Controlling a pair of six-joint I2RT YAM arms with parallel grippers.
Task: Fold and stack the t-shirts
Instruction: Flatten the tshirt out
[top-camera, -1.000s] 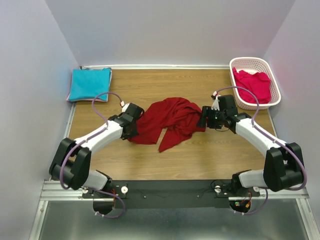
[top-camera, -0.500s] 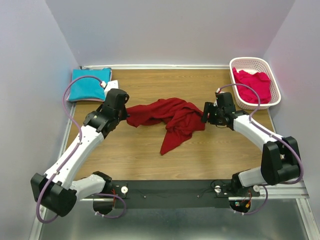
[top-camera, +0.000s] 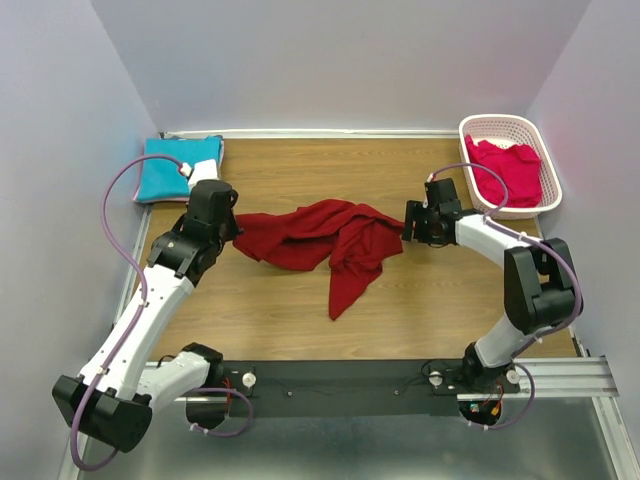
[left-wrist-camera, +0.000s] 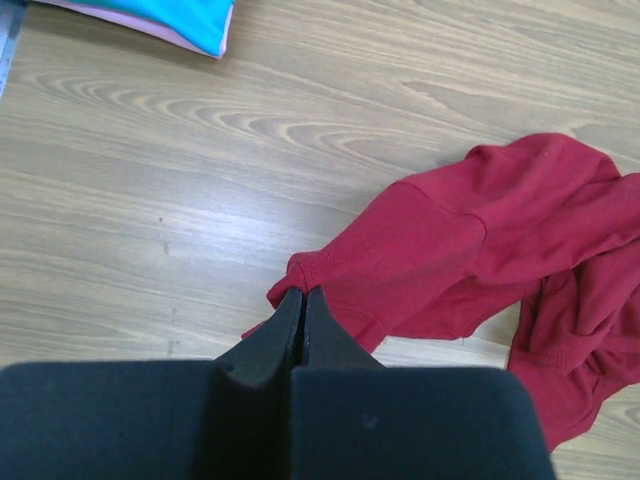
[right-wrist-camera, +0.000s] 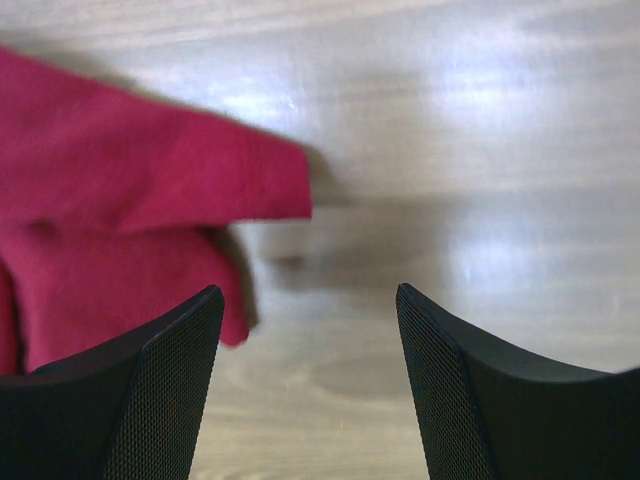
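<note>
A dark red t-shirt (top-camera: 320, 235) lies crumpled and stretched across the middle of the table. My left gripper (top-camera: 232, 228) is shut on its left edge; in the left wrist view the closed tips (left-wrist-camera: 303, 292) pinch a hem of the dark red t-shirt (left-wrist-camera: 480, 250). My right gripper (top-camera: 408, 222) stands open at the shirt's right tip. In the right wrist view only bare wood lies between its fingers (right-wrist-camera: 310, 292), with a corner of the shirt (right-wrist-camera: 130, 200) by the left finger. A folded turquoise t-shirt (top-camera: 175, 168) lies at the far left. A pinkish-red t-shirt (top-camera: 508, 168) sits in the basket.
The white latticed basket (top-camera: 505, 122) stands at the far right corner. Walls close in the table on the left, back and right. A corner of the turquoise t-shirt (left-wrist-camera: 170, 18) shows at the top of the left wrist view.
My left gripper has dragged the shirt's left edge leftward and away, stretching the cloth out. My right gripper has shifted slightly toward the far side and opened a little wider.
</note>
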